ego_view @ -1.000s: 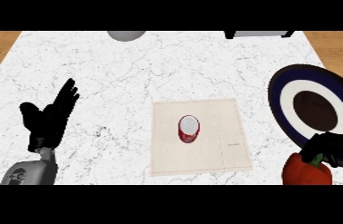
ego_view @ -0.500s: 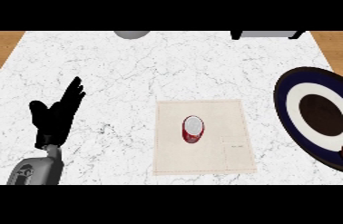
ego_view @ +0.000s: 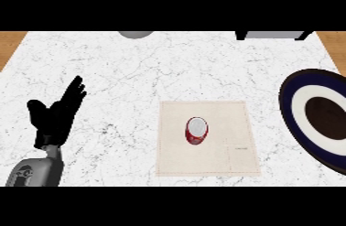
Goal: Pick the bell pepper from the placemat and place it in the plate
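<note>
left hand (ego_view: pixel 54 122) open, resting left | red object (ego_view: pixel 197 131) on placemat (ego_view: pixel 229 120) | plate (ego_view: pixel 289 106) right

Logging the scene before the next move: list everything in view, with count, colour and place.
Counter: one, white marble, fills the view
Placemat: one, beige, centre
Red item: one, red with pale oval top, on the placemat
Plate: one, dark blue, white ring, dark centre, right edge, cut off
Round object: one, grey, top edge, cut off
Dark object: one, dark grey, top right edge
Left hand: one, black, open, fingers up, resting at left
Right hand: not in view
</note>
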`<state>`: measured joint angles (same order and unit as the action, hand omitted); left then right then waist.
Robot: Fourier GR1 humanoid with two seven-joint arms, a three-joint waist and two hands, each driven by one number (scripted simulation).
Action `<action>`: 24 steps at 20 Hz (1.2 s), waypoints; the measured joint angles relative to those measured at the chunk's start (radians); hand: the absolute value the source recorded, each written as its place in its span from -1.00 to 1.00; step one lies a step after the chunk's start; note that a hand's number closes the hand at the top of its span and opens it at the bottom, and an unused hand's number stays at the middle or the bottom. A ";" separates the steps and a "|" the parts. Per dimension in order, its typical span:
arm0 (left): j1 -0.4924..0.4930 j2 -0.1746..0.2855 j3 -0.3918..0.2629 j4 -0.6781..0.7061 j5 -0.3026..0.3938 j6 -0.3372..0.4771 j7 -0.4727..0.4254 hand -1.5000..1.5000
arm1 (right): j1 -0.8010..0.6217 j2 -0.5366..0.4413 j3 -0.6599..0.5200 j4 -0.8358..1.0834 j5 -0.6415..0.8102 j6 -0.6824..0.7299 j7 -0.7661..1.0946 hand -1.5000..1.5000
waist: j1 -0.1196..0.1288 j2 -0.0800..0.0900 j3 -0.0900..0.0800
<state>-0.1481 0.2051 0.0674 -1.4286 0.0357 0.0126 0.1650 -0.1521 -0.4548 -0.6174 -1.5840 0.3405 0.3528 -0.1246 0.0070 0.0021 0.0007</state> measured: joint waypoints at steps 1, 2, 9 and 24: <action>-0.013 -0.003 -0.003 0.000 -0.003 0.004 0.011 0.00 | -0.005 -0.013 0.007 0.043 0.022 -0.013 -0.031 1.00 | 0.000 0.000 0.000; -0.010 0.000 0.000 0.001 -0.001 -0.002 0.007 0.00 | -0.011 -0.035 0.009 0.102 0.043 -0.025 -0.071 1.00 | 0.002 0.001 0.000; -0.020 0.009 0.006 0.010 -0.002 -0.017 0.004 0.00 | -0.094 -0.134 0.071 0.444 0.103 0.028 -0.189 -1.00 | 0.011 0.003 0.001; -0.012 -0.006 0.009 0.002 -0.019 -0.004 0.009 0.00 | -0.263 -0.225 -0.012 0.770 -0.093 0.147 -0.518 -1.00 | -0.008 -0.004 0.000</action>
<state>-0.1596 0.1988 0.0761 -1.4262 0.0163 0.0081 0.1736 -0.4148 -0.6794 -0.6295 -0.8141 0.2476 0.5002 -0.6423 -0.0010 -0.0019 0.0005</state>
